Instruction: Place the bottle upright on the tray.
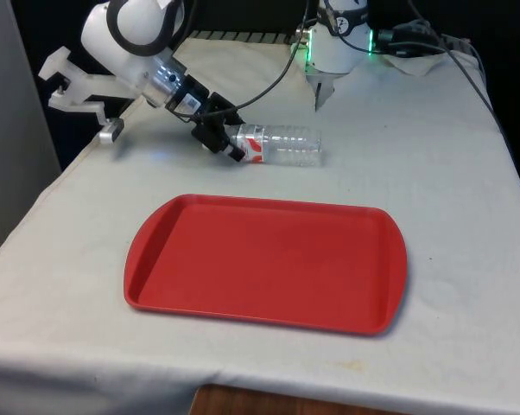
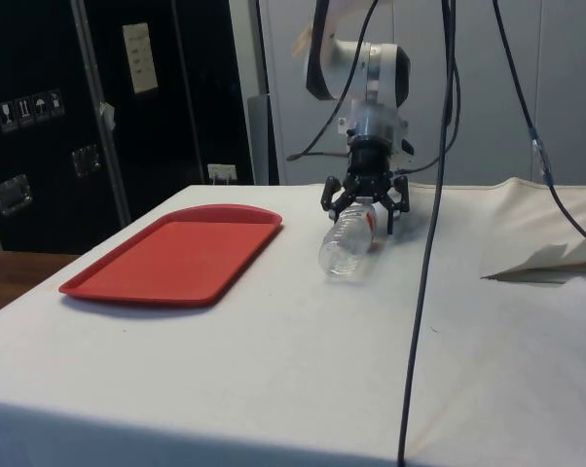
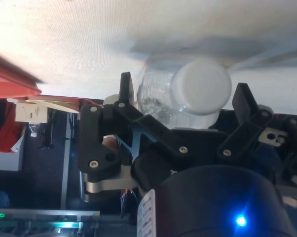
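Lying on its side on the white-clothed worktop [image 1: 433,156], beyond the red tray [image 1: 266,261], clear bottle [image 1: 282,145], cap end between the spread fingers of the hand [image 1: 229,144], fingers not visibly clamping it.

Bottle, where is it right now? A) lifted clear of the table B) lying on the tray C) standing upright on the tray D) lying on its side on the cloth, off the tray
D: the bottle lies on its side on the white cloth, apart from the empty red tray, with the gripper around its cap end.
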`<control>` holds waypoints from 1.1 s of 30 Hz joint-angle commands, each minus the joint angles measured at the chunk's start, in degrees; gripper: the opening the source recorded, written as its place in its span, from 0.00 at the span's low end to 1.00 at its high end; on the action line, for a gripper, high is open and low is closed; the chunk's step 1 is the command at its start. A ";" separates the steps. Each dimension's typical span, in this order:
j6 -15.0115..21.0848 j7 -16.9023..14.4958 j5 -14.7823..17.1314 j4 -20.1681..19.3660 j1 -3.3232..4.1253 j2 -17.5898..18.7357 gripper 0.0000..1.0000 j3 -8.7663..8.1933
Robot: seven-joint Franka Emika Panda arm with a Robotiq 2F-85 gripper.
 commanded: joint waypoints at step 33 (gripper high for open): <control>0.57 3.32 1.89 -0.97 2.18 -0.63 1.00 -0.17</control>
